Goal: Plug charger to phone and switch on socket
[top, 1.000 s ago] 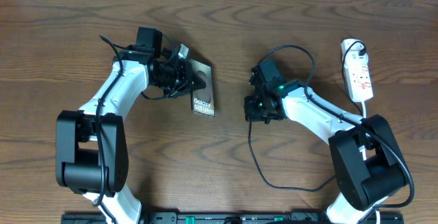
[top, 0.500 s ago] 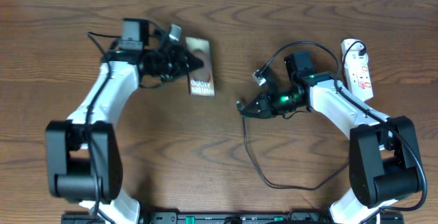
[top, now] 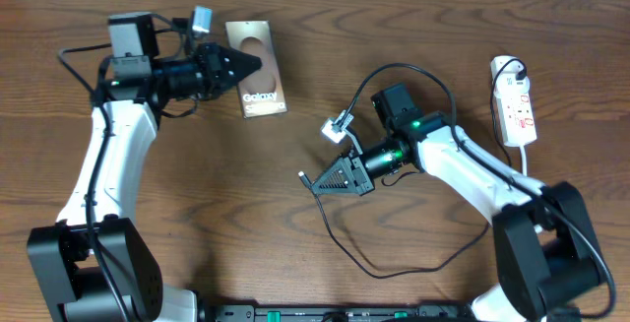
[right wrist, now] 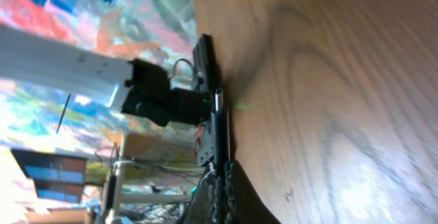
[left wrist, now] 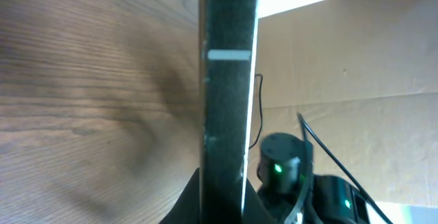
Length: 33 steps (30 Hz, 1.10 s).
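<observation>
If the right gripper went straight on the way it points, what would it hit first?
Probably nothing soon: the right gripper, shut on the charger, points across open table, passing the phone on its near side. Height is unclear.

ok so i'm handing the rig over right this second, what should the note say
Left gripper: shut on one edge of the phone, upper left in the overhead view.
Right gripper: shut on the charger just behind its plug tip, centre of the view, well apart from the phone.
Socket: lying at the far right, no gripper near it.
Done: phone and charger both grasped.
Left: bring the tip to the phone's port, plug it in, then switch on the socket.
</observation>
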Tool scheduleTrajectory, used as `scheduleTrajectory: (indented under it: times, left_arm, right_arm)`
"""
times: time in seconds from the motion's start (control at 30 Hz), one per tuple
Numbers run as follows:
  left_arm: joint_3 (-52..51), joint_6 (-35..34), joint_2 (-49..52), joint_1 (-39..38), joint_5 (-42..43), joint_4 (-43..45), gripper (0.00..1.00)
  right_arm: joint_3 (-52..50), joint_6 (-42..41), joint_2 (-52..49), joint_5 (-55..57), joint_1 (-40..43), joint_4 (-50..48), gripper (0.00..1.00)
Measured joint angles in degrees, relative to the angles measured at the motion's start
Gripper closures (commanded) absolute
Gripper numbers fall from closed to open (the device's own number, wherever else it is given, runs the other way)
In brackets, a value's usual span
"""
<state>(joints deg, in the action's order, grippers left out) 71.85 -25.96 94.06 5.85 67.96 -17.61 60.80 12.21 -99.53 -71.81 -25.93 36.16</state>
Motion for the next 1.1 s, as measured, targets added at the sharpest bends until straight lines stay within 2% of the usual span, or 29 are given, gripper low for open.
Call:
scheduleTrajectory:
  times: [0.2,0.33,0.47,0.53,0.67,0.8,1.0,1.1]
  left_arm:
    - [0.0,-0.44,0.0,2.21,3.28,0.07,0.92]
    - [0.0,-3.08,0.0,2.14,4.76,1.7,0.93]
    - [0.0,-7.39,0.0,2.14,7.21,5.29,0.92]
    - [0.0,-8.33,-0.04,2.14,7.8,6.38,0.93]
    - [0.02,-10.25,-0.44,2.14,8.46,12.5,0.93]
    - [0.0,-16.11,-1.05,2.12,8.74,19.17,0.93]
    - [0.0,-25.94,-1.27,0.13,8.9,30.6,0.93]
    - [0.0,-27.89,-1.57,-1.18,9.68,32.85,0.93]
  right_arm:
    - [-0.02,-2.12,5.35,-1.07,-0.61,-5.03,0.99]
    - [-0.11,-9.64,5.68,-1.92,-0.68,-13.29,0.99]
    - [-0.28,-22.05,5.7,-2.29,-0.68,-26.38,0.99]
    - [-0.17,-25.51,5.7,-2.1,-0.68,-29.99,0.99]
    - [-0.15,-34.18,5.7,-0.76,-0.68,-38.12,0.99]
    - [-0.13,-39.54,5.7,-0.26,-0.68,-44.19,0.99]
    - [-0.13,-44.65,5.7,2.86,-0.68,-46.31,0.99]
    - [0.02,-44.46,5.7,5.14,-0.55,-42.4,0.99]
